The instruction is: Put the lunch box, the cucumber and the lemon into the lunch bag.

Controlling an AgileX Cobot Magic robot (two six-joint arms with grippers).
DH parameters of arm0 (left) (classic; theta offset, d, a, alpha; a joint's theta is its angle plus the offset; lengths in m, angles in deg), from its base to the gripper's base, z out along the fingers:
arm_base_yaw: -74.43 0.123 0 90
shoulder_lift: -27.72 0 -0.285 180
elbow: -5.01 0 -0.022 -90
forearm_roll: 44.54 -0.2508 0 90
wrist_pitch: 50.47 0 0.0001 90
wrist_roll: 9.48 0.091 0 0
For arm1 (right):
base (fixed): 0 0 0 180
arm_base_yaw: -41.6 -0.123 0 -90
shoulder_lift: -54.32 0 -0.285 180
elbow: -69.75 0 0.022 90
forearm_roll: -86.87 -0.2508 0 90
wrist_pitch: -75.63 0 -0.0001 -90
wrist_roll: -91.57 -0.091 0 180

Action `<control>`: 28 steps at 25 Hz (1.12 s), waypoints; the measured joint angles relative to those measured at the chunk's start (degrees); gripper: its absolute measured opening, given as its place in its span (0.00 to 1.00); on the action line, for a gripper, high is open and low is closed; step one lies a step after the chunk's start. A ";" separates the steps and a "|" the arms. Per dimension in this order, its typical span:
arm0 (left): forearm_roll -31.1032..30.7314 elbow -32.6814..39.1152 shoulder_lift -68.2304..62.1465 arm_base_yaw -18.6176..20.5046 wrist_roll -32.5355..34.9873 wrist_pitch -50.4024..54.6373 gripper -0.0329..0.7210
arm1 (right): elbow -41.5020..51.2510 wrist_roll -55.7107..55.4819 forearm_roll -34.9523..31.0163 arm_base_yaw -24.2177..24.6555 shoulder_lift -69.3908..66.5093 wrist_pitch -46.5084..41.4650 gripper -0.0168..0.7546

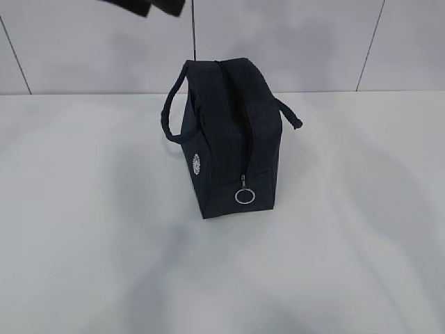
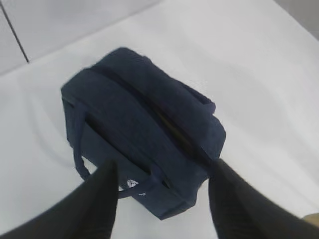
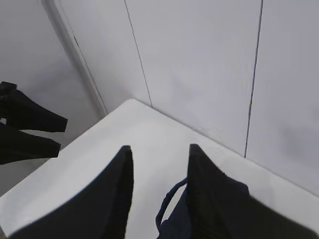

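Lunch bag [image 1: 226, 142] stands upright on the white table [image 1: 90, 264], roughly mid-table, narrow end facing the exterior camera. Zipper runs along the top ridge and down the near end; it looks open in the exterior view, silver ring pull [image 1: 243, 195] hanging low on that end. Small round white logo [image 1: 196, 163] on the left side panel. One loop handle [image 1: 174, 101] arches up on the left, the other [image 1: 288, 113] droops off to the right. Left gripper [image 2: 162, 172] is above the bag, looking down on its top; fingers [image 2: 102, 199] spread apart, nothing between them, both tips in the air on either side of the bag's near corner, not touching the fabric as far as can be told. In that view the top seam looks slightly gaped with a faint yellowish tint inside, too blurred to say what it is. Right gripper [image 3: 158, 149] is raised, pointing toward the back wall panels [image 3: 199, 64]; fingers [image 3: 117, 194] apart, empty, with one bag handle and a bit of navy fabric visible below between them. Lunch box, cucumber and lemon are not visible in any view. Dark arm parts show at the top edge of the exterior view.
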 joint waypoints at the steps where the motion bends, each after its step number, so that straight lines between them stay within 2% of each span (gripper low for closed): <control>1: -0.98 0.00 1.95 0.00 0.00 -0.12 0.60 | -0.05 0.69 0.00 0.00 2.54 0.78 0.39; 7: -5.27 0.64 12.78 -0.08 0.00 -0.33 0.53 | -0.54 3.85 -0.10 0.00 15.84 1.63 0.39; 10: -5.87 3.53 18.54 -0.08 0.00 -2.00 0.52 | -0.58 4.11 -0.10 0.00 21.34 1.51 0.36; 17: -8.03 18.06 33.17 -0.08 0.00 -6.60 0.51 | 0.60 4.47 0.61 0.00 32.11 -2.76 0.34; 21: -8.53 27.05 40.80 -0.08 0.00 -9.25 0.51 | 10.80 5.60 1.07 0.00 40.31 -0.90 0.33; 25: -8.70 32.63 45.70 -0.08 0.00 -10.13 0.51 | 27.87 7.96 1.42 0.00 50.99 6.32 0.33; 28: -8.99 34.30 47.82 -0.08 0.00 -10.25 0.51 | 41.63 10.04 1.42 0.00 58.99 12.44 0.33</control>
